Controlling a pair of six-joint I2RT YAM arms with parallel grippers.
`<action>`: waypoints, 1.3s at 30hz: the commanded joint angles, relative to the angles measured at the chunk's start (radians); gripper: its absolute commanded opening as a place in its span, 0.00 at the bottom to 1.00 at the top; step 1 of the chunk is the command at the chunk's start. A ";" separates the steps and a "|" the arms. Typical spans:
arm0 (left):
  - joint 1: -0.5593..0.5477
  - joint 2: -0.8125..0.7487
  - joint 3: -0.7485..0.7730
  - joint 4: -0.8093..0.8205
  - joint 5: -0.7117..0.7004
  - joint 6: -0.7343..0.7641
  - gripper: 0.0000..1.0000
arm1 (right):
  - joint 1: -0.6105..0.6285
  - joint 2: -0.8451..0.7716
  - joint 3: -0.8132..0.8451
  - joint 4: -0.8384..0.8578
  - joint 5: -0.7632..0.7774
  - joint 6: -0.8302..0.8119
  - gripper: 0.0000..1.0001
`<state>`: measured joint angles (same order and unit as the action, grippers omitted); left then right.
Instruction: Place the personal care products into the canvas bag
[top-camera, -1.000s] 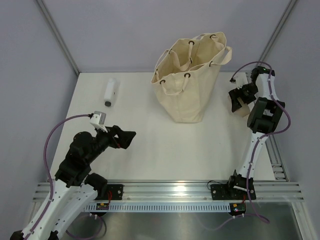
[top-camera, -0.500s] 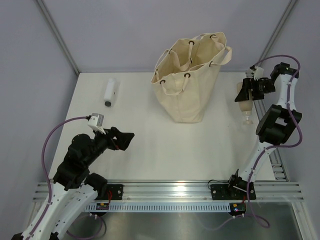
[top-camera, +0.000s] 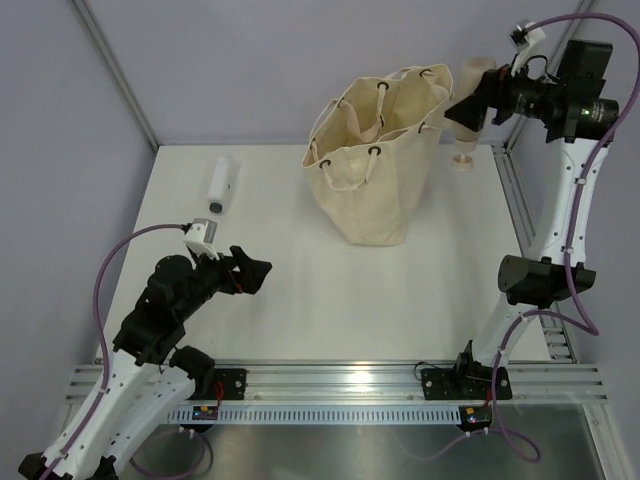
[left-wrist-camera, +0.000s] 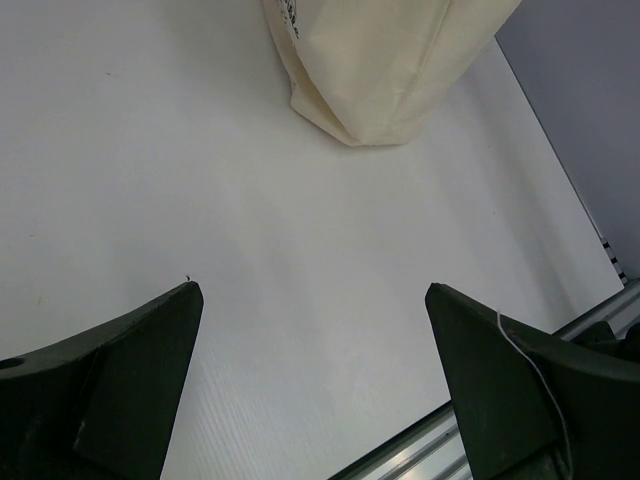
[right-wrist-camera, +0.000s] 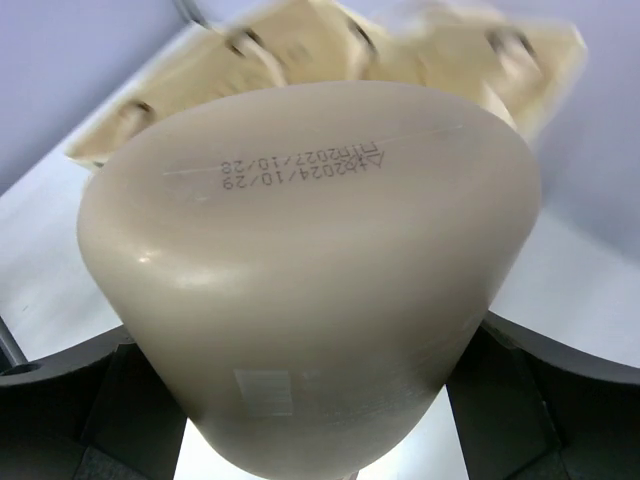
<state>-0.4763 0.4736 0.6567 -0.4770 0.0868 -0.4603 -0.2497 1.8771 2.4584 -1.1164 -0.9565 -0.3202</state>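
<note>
Far right, beside the canvas bag (top-camera: 370, 195)
Your right gripper (top-camera: 468, 107) clasps the beige bottle (top-camera: 463, 140) just right of its rim; release early and it drops outside, while your left gripper (top-camera: 258, 272) gapes empty

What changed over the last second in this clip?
The right gripper, holding the beige bottle, rose from low on the right to beside the canvas bag rim, the bottle's cap hanging down. The left gripper stayed open, barely shifting; the white tube and bag did not move.

Overhead camera looks down from behind; all 3 views share the canvas bag (top-camera: 375, 195).
</note>
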 joint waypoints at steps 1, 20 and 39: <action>0.002 0.019 0.049 0.032 -0.039 0.025 0.99 | 0.122 -0.024 0.115 0.301 -0.056 0.240 0.00; 0.028 0.194 0.080 0.083 -0.125 0.072 0.99 | 0.466 0.188 0.000 0.621 0.361 0.024 0.00; 0.286 0.634 0.359 0.008 -0.151 0.153 0.99 | 0.469 0.240 -0.114 0.241 0.604 -0.112 0.95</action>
<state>-0.2291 1.0664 0.9272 -0.4835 -0.0055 -0.3653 0.2169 2.1262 2.2906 -0.8639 -0.3565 -0.4164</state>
